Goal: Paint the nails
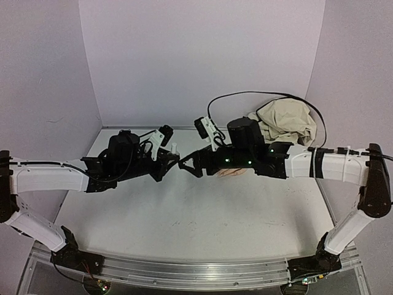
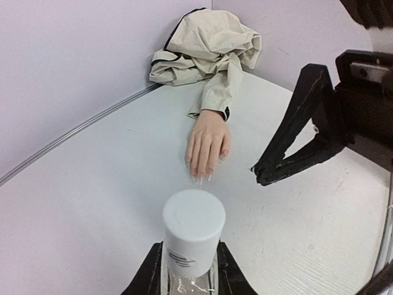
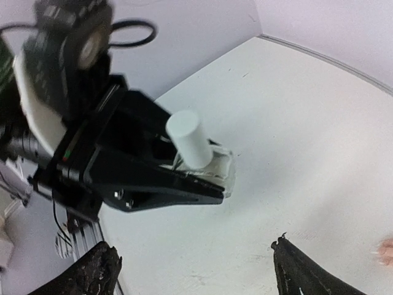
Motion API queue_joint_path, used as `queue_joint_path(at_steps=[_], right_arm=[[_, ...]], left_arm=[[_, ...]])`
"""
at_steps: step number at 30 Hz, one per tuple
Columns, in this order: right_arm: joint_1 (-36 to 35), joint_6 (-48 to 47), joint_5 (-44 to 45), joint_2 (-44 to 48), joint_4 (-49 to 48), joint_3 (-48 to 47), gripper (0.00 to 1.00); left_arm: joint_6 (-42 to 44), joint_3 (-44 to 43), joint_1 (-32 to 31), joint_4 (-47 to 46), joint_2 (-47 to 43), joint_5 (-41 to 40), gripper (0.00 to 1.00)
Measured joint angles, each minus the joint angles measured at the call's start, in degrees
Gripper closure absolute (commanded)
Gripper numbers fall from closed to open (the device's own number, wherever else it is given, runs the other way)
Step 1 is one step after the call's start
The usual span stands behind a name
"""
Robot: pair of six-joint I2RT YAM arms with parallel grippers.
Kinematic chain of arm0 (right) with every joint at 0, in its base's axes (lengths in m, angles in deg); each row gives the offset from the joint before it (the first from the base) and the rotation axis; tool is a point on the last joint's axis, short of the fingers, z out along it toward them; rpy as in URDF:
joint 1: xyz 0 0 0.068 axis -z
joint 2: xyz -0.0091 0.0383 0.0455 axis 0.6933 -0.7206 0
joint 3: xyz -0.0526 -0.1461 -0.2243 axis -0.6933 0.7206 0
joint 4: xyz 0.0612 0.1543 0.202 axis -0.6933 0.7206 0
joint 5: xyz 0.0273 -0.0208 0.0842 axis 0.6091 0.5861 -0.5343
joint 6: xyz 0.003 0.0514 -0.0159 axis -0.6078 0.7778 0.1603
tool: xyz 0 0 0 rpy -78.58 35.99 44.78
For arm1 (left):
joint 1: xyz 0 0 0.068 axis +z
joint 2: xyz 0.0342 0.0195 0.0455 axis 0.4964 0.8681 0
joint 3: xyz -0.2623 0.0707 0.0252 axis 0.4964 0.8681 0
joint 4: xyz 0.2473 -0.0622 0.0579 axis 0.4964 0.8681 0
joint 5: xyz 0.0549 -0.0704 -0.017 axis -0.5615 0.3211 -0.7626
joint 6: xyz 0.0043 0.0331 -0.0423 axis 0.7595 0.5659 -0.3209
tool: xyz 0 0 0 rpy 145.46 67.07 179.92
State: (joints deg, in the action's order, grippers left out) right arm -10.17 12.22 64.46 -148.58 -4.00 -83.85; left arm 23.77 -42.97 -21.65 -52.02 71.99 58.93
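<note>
Lilac walls, white tabletop (image 2: 86, 209). Task barely begun, by my reading: left hand (image 2: 189, 276) pinches a small bottle (image 2: 187, 258) upright, white cap (image 2: 194, 216) on. Right hand (image 3: 191, 252) spread wide, empty, facing that cap. No brush out. Uncapping and all painting remain.

Nails (image 2: 201, 178) pale, long, no colour visible. They sit on a peach mannequin hand (image 2: 207, 144) lying palm-down mid-tabletop, fingers toward the bottle, beige sleeve (image 2: 215, 86) trailing to the back corner.
</note>
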Motion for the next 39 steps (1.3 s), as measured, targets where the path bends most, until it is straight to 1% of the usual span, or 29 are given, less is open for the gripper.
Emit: queue_joint_path(at_steps=[2, 8, 14, 17, 19, 26, 29, 30, 31, 34, 36, 37, 38, 39], right_arm=[[0.0, 3.4, 2.1, -1.4, 0.0, -2.2, 0.28], [-0.3, 10.4, 5.9, -7.3, 0.0, -7.8, 0.36], [-1.4, 13.3, 8.5, -12.0, 1.7, -13.2, 0.47], [-2.0, 14.1, 9.7, -13.3, 1.8, -15.3, 0.48], [-2.4, 14.3, 10.4, -13.9, 1.7, -16.2, 0.51], [-2.9, 15.0, 13.1, -15.2, 2.9, -17.8, 0.82], [-3.4, 15.0, 13.7, -15.5, 3.0, -18.2, 0.97], [-3.4, 14.7, 14.4, -15.5, 3.4, -18.2, 1.0], [-3.3, 14.5, 14.5, -15.5, 3.5, -18.1, 1.0], [-3.0, 13.4, 13.1, -15.3, 2.4, -16.7, 1.0], [-1.9, 12.1, 8.6, -14.1, -0.3, -13.6, 1.0], [-1.0, 11.2, 5.0, -13.3, -2.2, -11.5, 1.0], [0.4, 10.0, -0.5, -12.2, -4.6, -8.7, 1.0], [2.0, 8.0, -8.2, -10.8, -7.2, -5.5, 1.0]], left_arm=[[0.5, 0.2, 0.0, 0.0, 0.0, -1.7, 1.0], [1.3, 1.2, 0.0, -0.2, 0.0, -3.8, 1.0], [2.3, 1.6, 0.4, 0.3, 0.3, -5.3, 1.0], [2.4, 1.6, 0.2, 0.3, 0.5, -5.2, 1.0], [2.4, 1.7, 0.0, 0.3, 0.6, -5.1, 1.0], [2.7, 2.4, 0.0, 0.4, 0.6, -5.1, 1.0], [2.8, 2.4, 0.0, 0.9, 0.6, -5.0, 1.0], [2.7, 2.4, 0.0, 1.3, 0.5, -5.0, 1.0], [2.7, 2.4, 0.0, 1.7, 0.5, -4.9, 1.0], [2.2, 2.4, 0.0, 2.4, 0.5, -3.3, 1.0], [2.2, 2.7, 0.3, 3.2, 0.3, 0.0, 1.0], [2.2, 2.7, 0.4, 3.4, 0.3, 2.1, 1.0], [2.4, 2.8, 0.6, 3.8, 0.2, 5.9, 1.0], [2.6, 2.8, 0.9, 4.1, 0.2, 10.5, 1.0]])
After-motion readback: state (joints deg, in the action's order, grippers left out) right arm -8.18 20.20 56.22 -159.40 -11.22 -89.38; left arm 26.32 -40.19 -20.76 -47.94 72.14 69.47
